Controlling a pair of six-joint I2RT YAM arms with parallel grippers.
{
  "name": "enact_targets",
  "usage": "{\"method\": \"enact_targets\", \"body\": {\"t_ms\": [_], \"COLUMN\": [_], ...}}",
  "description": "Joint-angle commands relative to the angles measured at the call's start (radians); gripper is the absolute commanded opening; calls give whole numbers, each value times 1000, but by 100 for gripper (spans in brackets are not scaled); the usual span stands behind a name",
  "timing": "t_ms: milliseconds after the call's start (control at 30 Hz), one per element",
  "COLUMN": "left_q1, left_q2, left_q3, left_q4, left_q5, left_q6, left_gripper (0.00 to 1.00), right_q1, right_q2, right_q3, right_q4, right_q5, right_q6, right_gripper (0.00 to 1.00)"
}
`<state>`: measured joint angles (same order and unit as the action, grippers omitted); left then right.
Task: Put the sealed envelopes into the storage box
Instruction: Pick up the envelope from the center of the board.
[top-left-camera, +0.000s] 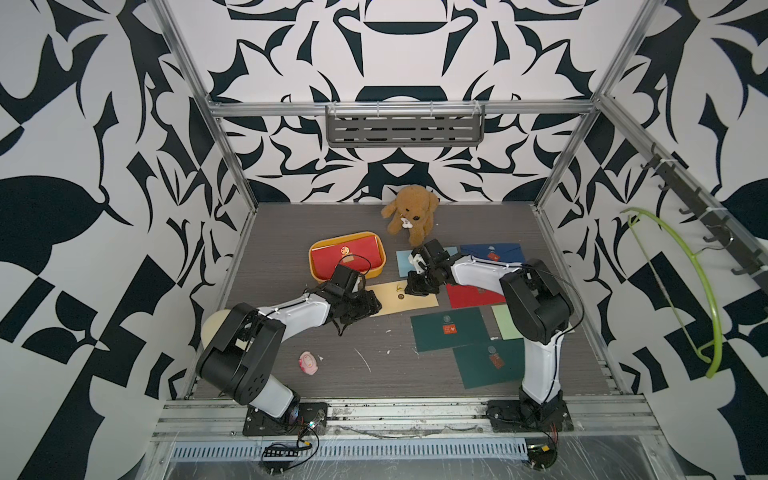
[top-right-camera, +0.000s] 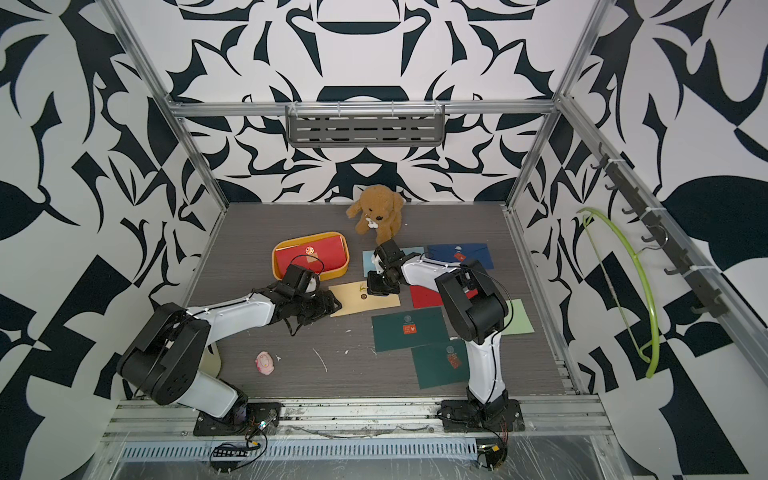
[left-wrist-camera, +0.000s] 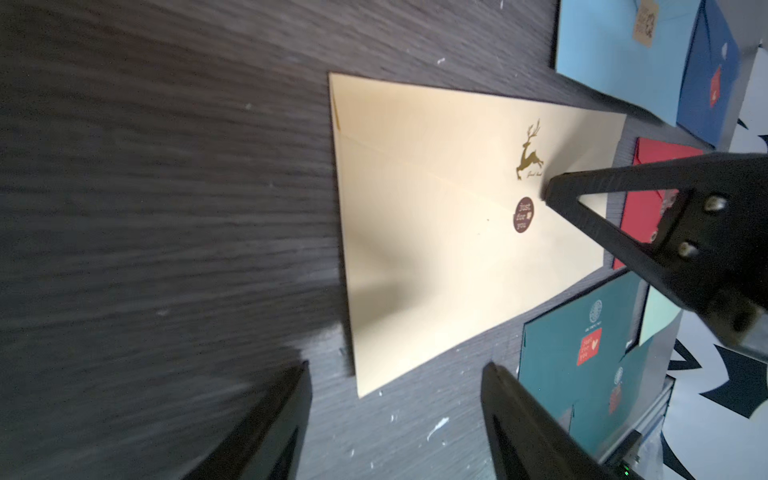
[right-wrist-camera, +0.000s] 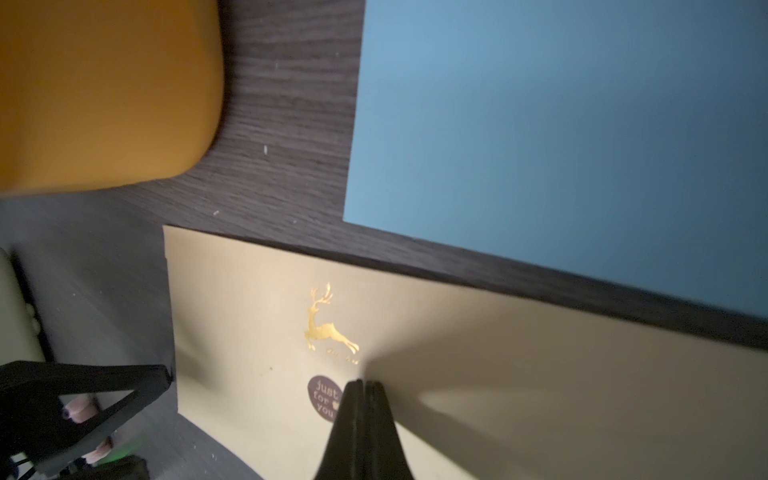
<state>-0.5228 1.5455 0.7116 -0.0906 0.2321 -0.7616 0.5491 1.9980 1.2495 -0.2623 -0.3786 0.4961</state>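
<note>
Sealed envelopes (top-left-camera: 449, 330): mostly loose on the bench (top-left-camera: 332, 382) to the right of the storage box (top-left-camera: 374, 273), with one red envelope (top-left-camera: 349, 255) already lying inside it. Step in hand, by the look of it: picking up the yellow envelope (top-left-camera: 405, 297), flat and seal-up just in front of the box.

Right jaws shut tight, tip pressed onto the paper just beside the round sticker (left-wrist-camera: 523, 214). Left jaws spread wide, low at the short edge on the box side, gripping nothing.

To do it well: keep the pin firm so the sheet cannot skate. Work one left finger under the edge and close only once paper sits between. Lift the pin before raising. Carry level and lay it square on the red one.

Underfoot: dark wood grain, smooth, flecked with white marks; likely hard to get under thin paper.

Around: metal frame, bold black-and-white patterned walls, slotted grey shelf (top-left-camera: 405, 129) at the back, plush dog (top-left-camera: 411, 214) below it, small pink toy (top-left-camera: 308, 363) near the front, green hanger (top-left-camera: 706, 291) on the side rail.
</note>
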Motion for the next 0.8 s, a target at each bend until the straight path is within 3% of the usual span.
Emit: {"method": "enact_targets", "body": {"t_ms": [0, 500, 767], "left_q1": [3, 3, 4], "left_q2": [54, 48, -15], "left_q3": [-4, -17, -7], "left_q4": [-38, 31, 125], "left_q5": [-13, 35, 146], "left_q6": [2, -5, -21], "left_gripper": [72, 73, 74], "right_q1": [8, 8, 12], "right_q2": [41, 68, 85], "right_q3": [-31, -24, -16], "right_q4": [-68, -73, -75], "right_q5": [-1, -58, -68], "right_q6": [-2, -14, -11], "right_gripper": [0, 0, 0]}}
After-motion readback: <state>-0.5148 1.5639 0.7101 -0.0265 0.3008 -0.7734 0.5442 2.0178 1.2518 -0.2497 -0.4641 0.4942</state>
